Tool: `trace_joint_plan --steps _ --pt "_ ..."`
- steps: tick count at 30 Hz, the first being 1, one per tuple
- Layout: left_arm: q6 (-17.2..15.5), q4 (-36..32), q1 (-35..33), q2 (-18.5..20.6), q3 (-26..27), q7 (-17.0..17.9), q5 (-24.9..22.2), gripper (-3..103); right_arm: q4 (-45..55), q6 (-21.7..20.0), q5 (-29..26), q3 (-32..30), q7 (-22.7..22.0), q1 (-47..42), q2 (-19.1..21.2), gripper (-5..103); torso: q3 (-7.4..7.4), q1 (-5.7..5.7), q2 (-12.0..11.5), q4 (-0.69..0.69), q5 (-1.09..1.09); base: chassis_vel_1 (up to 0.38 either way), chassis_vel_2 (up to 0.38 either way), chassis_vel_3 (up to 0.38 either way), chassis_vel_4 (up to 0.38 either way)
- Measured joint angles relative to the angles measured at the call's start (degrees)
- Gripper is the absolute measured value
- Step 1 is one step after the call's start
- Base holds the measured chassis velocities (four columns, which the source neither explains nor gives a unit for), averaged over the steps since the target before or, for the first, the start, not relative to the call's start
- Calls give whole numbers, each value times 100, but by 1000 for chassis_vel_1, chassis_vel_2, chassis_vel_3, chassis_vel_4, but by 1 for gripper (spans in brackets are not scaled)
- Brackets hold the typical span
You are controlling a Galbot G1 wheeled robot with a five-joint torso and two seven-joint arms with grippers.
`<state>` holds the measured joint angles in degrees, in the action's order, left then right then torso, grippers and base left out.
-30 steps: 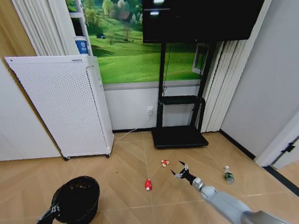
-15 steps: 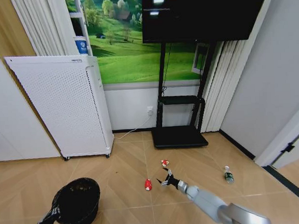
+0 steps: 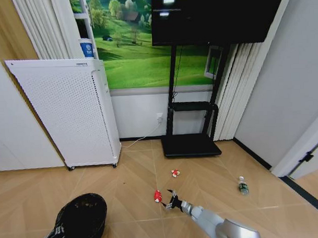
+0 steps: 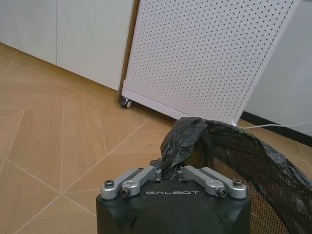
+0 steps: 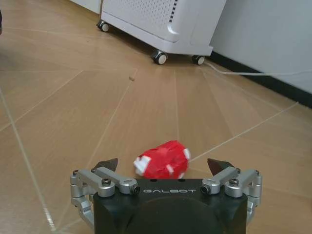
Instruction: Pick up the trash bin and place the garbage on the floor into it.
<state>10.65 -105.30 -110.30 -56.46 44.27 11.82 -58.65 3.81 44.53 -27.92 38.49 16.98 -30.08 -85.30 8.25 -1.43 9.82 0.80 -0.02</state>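
- The right claw [image 3: 171,200] is low over the floor [image 3: 129,177], fingers spread wide, right beside a red scrap [image 3: 157,196]
- In the right wrist view that red scrap [image 5: 162,159] lies on the floor between the open fingertips [image 5: 107,164], touched by neither
- The left claw [image 4: 168,171] is closed on the bag liner [image 4: 181,141] at the bin's rim
- The bin [image 3: 81,217] sits well to the left of the red scrap, in front of the white box [image 3: 64,109]
- A second red bit [image 3: 175,173] lies on the floor just past the right claw, toward the TV stand [image 3: 191,144]
- The bottle [image 3: 243,186] lies well to the right of the red scrap, near the wall
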Motion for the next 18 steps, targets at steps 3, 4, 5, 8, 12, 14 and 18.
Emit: trace_joint_plan --steps 3,4,5,8,12,14,18 --pt "5 28 14 -1 -29 -5 13 6 -148 -77 7 -115 0 -46 -193 100 0 0 0 0 1 0 0 0 0" --pt "10 39 22 2 -45 -13 18 6 -230 -134 7 -192 -19 -64 -313 100 0 0 0 0 1 0 0 0 0" --pt "10 39 22 2 -45 -13 18 6 -230 -134 7 -192 -19 -64 -313 100 0 0 0 0 1 0 0 0 0" --pt "13 76 42 17 -72 -21 19 6 -310 -243 -4 -326 -136 -68 -498 100 0 0 0 0 1 0 0 0 0" --pt "26 132 80 27 -121 -34 24 6 -301 -411 -69 -512 -367 -46 -642 100 1 0 0 0 1 0 0 0 0" --pt "37 147 98 22 -148 -44 33 6 -284 -477 -109 -610 -458 -11 -685 100 0 0 0 -1 1 0 0 0 0" --pt "43 148 110 -1 -176 -56 40 6 -272 -570 -139 -677 -532 10 -639 100 0 0 0 0 1 0 0 0 0"
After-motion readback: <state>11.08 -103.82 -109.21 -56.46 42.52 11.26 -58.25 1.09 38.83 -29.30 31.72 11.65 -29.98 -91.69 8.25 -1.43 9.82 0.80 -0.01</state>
